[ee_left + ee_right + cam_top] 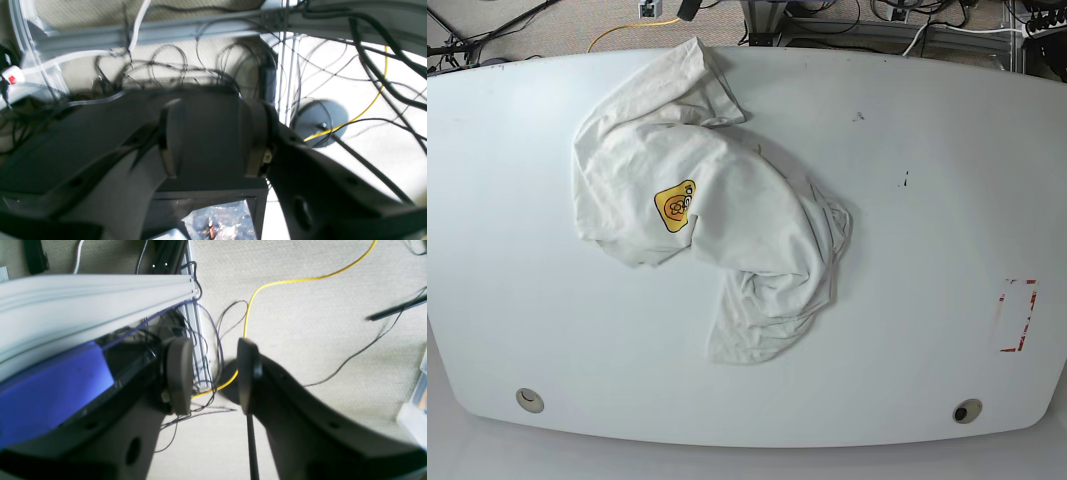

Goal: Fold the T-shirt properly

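The white T-shirt (pixel 737 215) lies crumpled in a heap on the white table (pixel 927 200), left of centre in the base view. Its small yellow-orange logo (pixel 675 206) faces up on the left part. One end reaches the table's far edge and a loose end trails toward the front. Neither arm shows in the base view. My left gripper (pixel 211 140) is open and empty, off the table over cables and floor. My right gripper (pixel 213 373) is open and empty, also over carpet floor. The shirt shows in neither wrist view.
A red-marked rectangle (pixel 1017 315) sits near the table's right edge, and two round holes (pixel 528 399) (pixel 967 411) near its front edge. Below the grippers lie a yellow cable (pixel 253 296), tangled black cables (pixel 166 66), an aluminium rail (pixel 83 296) and a grey round base (pixel 320 121).
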You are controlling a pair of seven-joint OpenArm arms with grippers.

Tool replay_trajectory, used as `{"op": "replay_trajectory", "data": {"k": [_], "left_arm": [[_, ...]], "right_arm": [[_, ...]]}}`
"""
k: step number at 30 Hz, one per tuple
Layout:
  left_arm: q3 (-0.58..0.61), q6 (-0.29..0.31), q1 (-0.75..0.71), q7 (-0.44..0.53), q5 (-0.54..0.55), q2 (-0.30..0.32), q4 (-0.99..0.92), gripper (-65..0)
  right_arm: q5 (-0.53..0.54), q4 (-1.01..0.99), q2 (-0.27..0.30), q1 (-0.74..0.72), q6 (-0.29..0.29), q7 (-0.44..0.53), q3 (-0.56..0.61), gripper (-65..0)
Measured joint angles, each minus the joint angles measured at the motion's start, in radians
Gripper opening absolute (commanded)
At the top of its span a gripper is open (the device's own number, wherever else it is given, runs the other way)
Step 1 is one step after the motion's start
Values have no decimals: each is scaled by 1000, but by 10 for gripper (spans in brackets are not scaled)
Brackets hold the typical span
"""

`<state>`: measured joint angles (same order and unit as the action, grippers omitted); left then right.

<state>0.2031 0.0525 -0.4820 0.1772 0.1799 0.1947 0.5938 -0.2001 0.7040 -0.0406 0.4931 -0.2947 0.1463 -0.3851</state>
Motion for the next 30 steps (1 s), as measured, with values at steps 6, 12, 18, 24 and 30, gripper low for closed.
{"op": "replay_trajectory", "data": {"k": [6,12,18,24,30], "left_arm": [[-6,0,-137,-3,0,59,218,-404],[-143,1,-293,-12,-2,81,416,-404],[-251,4,-443,-7,-2,83,641,-404],[-309,8,-571,-4,-3,81,854,-404],[-349,6,-685,-7,-2,83,1045,-404]], "right_arm": [[-4,225,-52,154,1,-3,-2,-441],[-5,419,-97,305,-3,-15,1,-441],[89,605,-115,457,-1,-16,2,-441],[263,768,-106,612,-77,-11,67,-441],[336,917,-107,736,-71,-12,87,-441]]}}
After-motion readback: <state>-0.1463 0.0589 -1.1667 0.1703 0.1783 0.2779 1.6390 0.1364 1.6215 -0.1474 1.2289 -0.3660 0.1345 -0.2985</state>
